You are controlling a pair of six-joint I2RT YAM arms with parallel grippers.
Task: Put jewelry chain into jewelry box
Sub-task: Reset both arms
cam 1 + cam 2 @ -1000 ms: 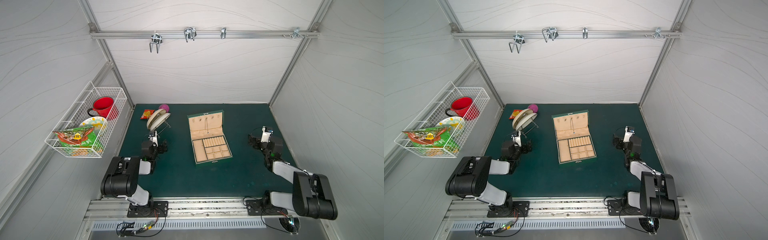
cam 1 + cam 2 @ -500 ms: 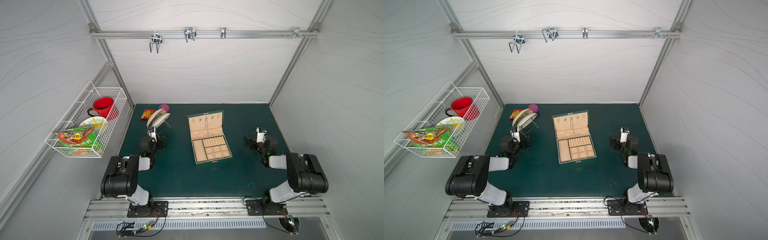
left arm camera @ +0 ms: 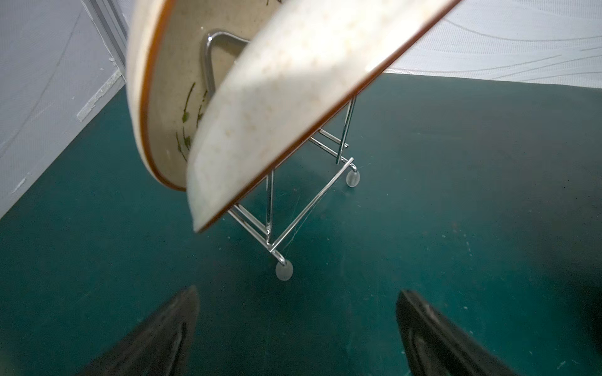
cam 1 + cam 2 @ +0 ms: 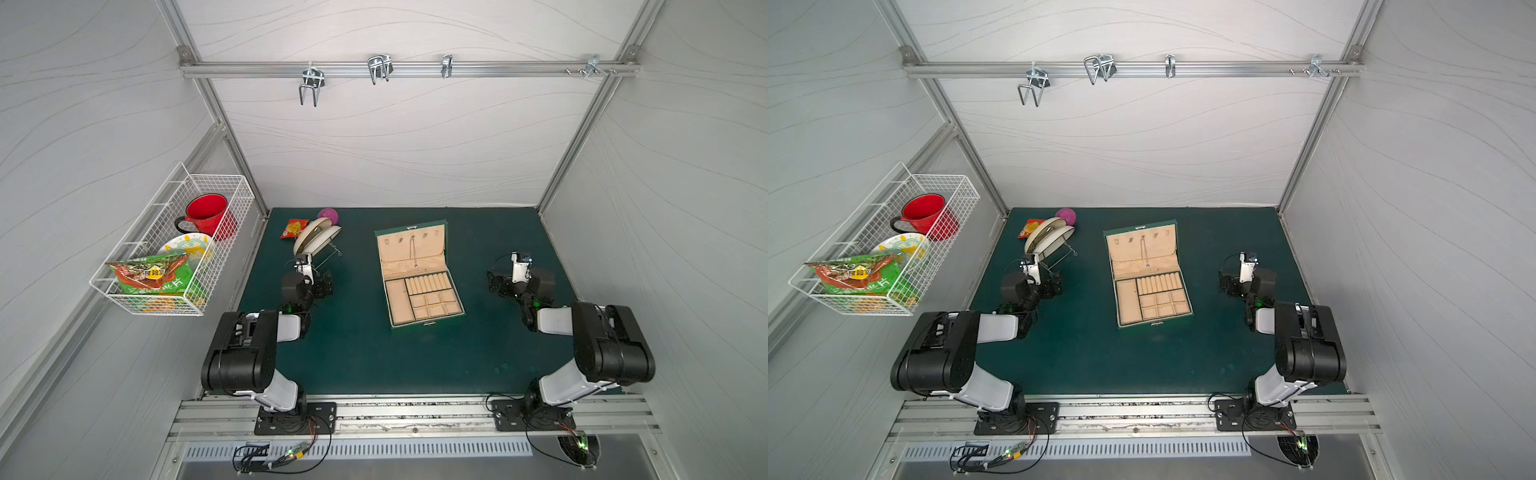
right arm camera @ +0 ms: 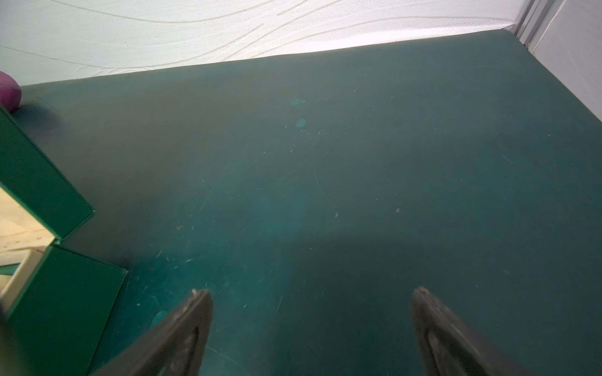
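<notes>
The dark green jewelry box (image 4: 427,321) (image 4: 1155,321) lies open mid-mat in both top views, its beige lid folded back. A thin silver jewelry chain (image 4: 413,252) (image 4: 1145,252) runs down the lid lining from one of the small hooks. My left gripper (image 4: 323,286) (image 3: 298,289) is open over bare mat, left of the box, in front of the plate rack. My right gripper (image 4: 498,286) (image 5: 311,289) is open over bare mat to the right of the box. The right wrist view shows the box's green outer side (image 5: 62,293) and a bit of its beige lining at its edge. Neither gripper holds anything.
Two cream plates (image 4: 313,241) (image 3: 260,114) stand in a wire rack (image 3: 309,201) just beyond my left gripper. A snack packet (image 4: 293,227) and a purple ball (image 4: 328,215) (image 5: 9,91) lie at the back. A wire basket (image 4: 124,286) with a red mug hangs on the left wall.
The right arm has moved, its elbow going forward and a little inward, and its gripper has shifted slightly left. The left gripper has barely moved. Both stayed open.
</notes>
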